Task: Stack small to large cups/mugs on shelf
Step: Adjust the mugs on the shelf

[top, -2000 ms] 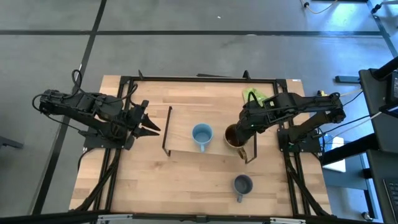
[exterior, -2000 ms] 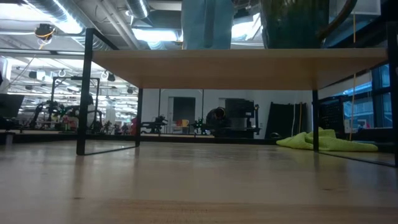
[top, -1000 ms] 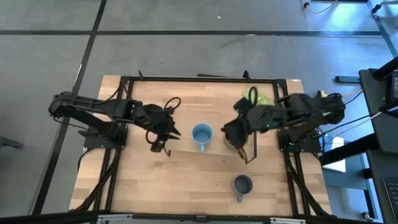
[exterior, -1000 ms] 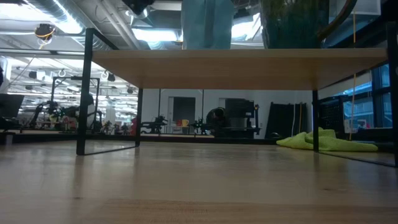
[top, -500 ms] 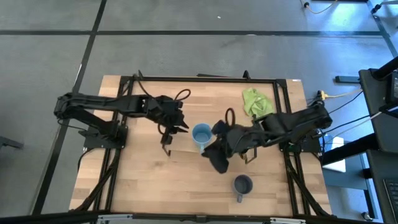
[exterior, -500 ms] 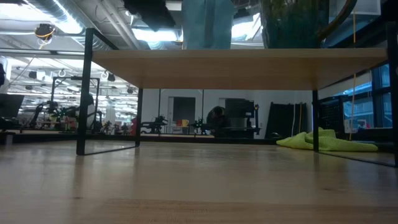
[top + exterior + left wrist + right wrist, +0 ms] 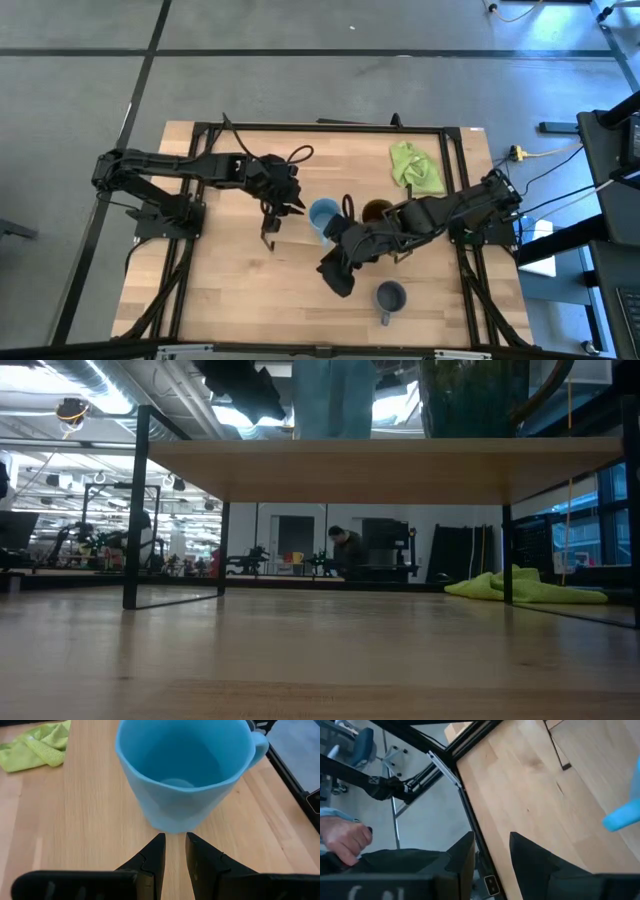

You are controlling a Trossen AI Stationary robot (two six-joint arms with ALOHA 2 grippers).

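On the shelf (image 7: 296,240) stand the light blue mug (image 7: 323,215) and the brown mug (image 7: 378,212), both on their bases. The dark grey-blue mug (image 7: 390,297) stands on the table near the front edge. My left gripper (image 7: 299,208) hovers just left of the light blue mug (image 7: 185,775), tilted down toward its base, slightly open (image 7: 175,849) with nothing between its fingers. My right gripper (image 7: 336,283) hangs in front of the shelf, left of the dark mug, open (image 7: 492,845) and holding nothing.
A lime-green cloth (image 7: 415,165) lies at the back right of the table. The shelf's black left end frame stands beside my left gripper. A person's hand (image 7: 345,837) shows beyond the table's edge in the right wrist view. Bare wood (image 7: 250,300) lies at the front left.
My right gripper has gone from above the brown mug toward the table's near edge and left, turning as it went, and now hangs in front of the shelf. My left gripper has moved right, closer to the light blue mug. The mugs have stayed put.
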